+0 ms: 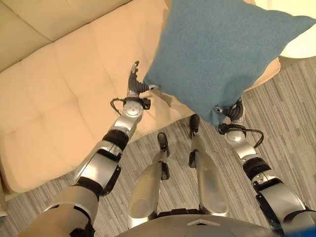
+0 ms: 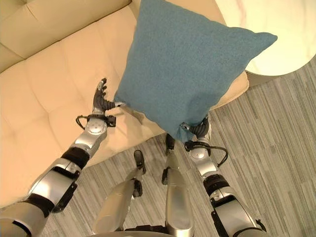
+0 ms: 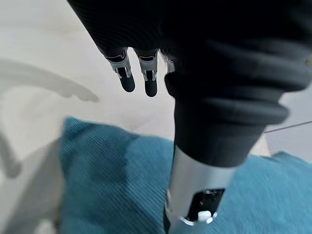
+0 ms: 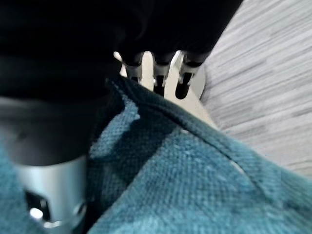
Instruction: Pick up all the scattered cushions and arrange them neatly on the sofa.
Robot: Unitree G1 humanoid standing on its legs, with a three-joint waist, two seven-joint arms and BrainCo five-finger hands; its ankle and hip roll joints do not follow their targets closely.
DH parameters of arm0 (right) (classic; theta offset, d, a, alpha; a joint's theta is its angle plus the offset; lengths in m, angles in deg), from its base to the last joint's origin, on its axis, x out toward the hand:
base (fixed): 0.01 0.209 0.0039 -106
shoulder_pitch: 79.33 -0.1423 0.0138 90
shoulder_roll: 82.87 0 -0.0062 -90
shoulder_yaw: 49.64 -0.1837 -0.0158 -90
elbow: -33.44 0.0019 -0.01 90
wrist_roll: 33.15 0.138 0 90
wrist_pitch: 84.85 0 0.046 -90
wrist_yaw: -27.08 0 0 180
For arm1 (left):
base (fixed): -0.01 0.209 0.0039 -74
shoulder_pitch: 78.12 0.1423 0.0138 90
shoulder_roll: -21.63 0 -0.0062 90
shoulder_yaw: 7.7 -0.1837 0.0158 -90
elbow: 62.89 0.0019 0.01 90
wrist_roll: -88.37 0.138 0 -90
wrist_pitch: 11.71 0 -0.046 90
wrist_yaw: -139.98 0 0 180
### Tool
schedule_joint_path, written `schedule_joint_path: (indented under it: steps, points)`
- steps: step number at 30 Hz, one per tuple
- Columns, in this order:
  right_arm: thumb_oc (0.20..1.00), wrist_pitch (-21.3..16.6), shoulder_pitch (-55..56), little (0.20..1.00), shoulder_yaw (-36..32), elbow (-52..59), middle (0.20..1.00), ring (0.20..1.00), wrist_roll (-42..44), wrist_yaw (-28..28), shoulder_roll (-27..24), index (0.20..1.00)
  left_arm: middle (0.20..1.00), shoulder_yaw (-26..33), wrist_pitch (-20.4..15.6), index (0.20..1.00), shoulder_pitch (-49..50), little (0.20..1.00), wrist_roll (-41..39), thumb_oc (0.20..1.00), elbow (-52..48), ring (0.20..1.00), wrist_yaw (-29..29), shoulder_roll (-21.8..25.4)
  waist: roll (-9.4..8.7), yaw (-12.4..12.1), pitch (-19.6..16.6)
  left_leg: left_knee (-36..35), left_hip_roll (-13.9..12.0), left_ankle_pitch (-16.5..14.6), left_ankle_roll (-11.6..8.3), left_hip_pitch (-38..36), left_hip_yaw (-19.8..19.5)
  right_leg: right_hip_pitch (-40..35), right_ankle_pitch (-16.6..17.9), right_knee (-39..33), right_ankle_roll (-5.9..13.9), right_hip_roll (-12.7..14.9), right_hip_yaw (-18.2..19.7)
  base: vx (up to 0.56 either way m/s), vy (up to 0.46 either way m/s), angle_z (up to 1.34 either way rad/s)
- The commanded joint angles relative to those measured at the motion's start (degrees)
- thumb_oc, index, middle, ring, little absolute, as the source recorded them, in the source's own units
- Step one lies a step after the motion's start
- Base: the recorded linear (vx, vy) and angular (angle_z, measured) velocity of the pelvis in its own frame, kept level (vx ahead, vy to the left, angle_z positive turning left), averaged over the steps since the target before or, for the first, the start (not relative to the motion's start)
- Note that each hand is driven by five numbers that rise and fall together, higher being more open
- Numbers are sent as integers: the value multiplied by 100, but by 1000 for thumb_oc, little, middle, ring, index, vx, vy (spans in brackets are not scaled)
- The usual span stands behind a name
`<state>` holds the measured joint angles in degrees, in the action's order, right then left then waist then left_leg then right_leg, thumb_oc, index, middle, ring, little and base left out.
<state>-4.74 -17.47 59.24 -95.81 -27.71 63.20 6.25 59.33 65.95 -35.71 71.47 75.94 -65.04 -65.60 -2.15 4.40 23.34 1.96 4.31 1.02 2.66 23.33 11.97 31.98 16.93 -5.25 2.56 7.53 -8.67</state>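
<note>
**Blue cushion lying over the sofa edge**

Striped grey carpet [image 1: 291,113] is running along the front of a cream tufted sofa [image 1: 64,89], and a pale round table [image 2: 276,39] is standing by its far end. A teal-blue cushion [image 2: 182,69] is lying on the seat between both open hands, a corner jutting past the front edge.

The right hand [image 2: 200,129] is open around the cushion's lowest corner; the wrist view is showing fabric bunched against its thumb, fingers [image 4: 157,78] reaching over the seam. The left hand [image 2: 102,101] is sitting at the cushion's side corner; its thumb seems to be over the tip while the fingers [image 3: 127,80] are staying straight and clear of the cloth.

Step in hand, as I judge it: reaching to grasp the cushion on the sofa. Next move is calling for closing both hands on the cushion.
</note>
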Motion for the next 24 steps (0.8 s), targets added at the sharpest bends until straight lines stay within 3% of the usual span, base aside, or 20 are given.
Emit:
schedule_joint_path:
  steps: [1, 8, 12, 15, 16, 17, 20, 24]
  points:
    - [1000, -574, -453, 1000, 122, 311, 1000, 1000, 14, -53, 135, 1000, 1000, -88, -239, 1000, 53, 1000, -46, 1000, 245, 1000, -84, 166, 85, -172, -446, -417, -225, 228, -347, 166, -950, -287, -602, 262, 612, 47, -73, 0, 0, 0]
    - [1000, -770, -792, 1000, 213, 631, 1000, 1000, 164, -32, 121, 1000, 1000, -319, -166, 1000, -733, 1000, -71, 1000, 820, 1000, 49, 127, -21, 27, -541, -608, -292, 393, -402, 461, -963, 63, -513, 214, 633, -21, 18, 0, 0, 0]
    - [1000, -770, -811, 1000, 341, 775, 1000, 1000, 88, -175, 183, 1000, 1000, -489, -443, 1000, -480, 1000, -882, 1000, 216, 1000, 597, -420, -29, 12, -611, -647, -305, 407, -411, 536, -1000, 145, -490, 116, 636, -46, -8, 15, -32, 2]
    - [1000, -747, -784, 1000, 391, 955, 1000, 1000, 142, -395, 234, 1000, 1000, -707, -407, 1000, -214, 1000, -1351, 1000, -80, 1000, 1094, -892, 7, -6, -675, -669, -293, 398, -411, 494, -1030, 101, -527, 95, 624, -54, -1, 13, -50, 0]
    - [467, -746, -758, 467, 388, 1046, 467, 467, 151, -444, 229, 467, 542, -744, -416, 542, -180, 542, -1337, 542, -158, 542, 1120, -938, 14, -10, -688, -670, -291, 394, -411, 478, -1032, 79, -535, 91, 620, -48, 0, -6, -66, 0]
    - [200, -778, -723, 200, 372, 1199, 200, 200, 129, -499, 221, 200, 200, -763, -431, 200, -109, 200, -1310, 200, -229, 200, 1130, -992, 27, -17, -706, -675, -283, 383, -412, 445, -1038, 37, -548, 81, 620, -51, 0, -11, -58, -2]
    - [200, -798, -731, 200, 297, 1424, 200, 200, 90, -527, 178, 200, 200, -589, -486, 200, -58, 200, -1455, 200, -308, 200, 1121, -948, 55, -50, -748, -691, -275, 367, -416, 380, -1047, -36, -567, 61, 625, -64, -4, -10, -57, 0]
    - [200, -844, -690, 200, 67, 1734, 200, 200, 79, -565, 45, 200, 200, -66, -593, 200, 147, 200, -1697, 200, -590, 200, 1043, -553, 162, -135, -884, -696, -263, 330, -426, 232, -1029, -215, -601, 25, 635, -68, 9, -3, -26, -3]
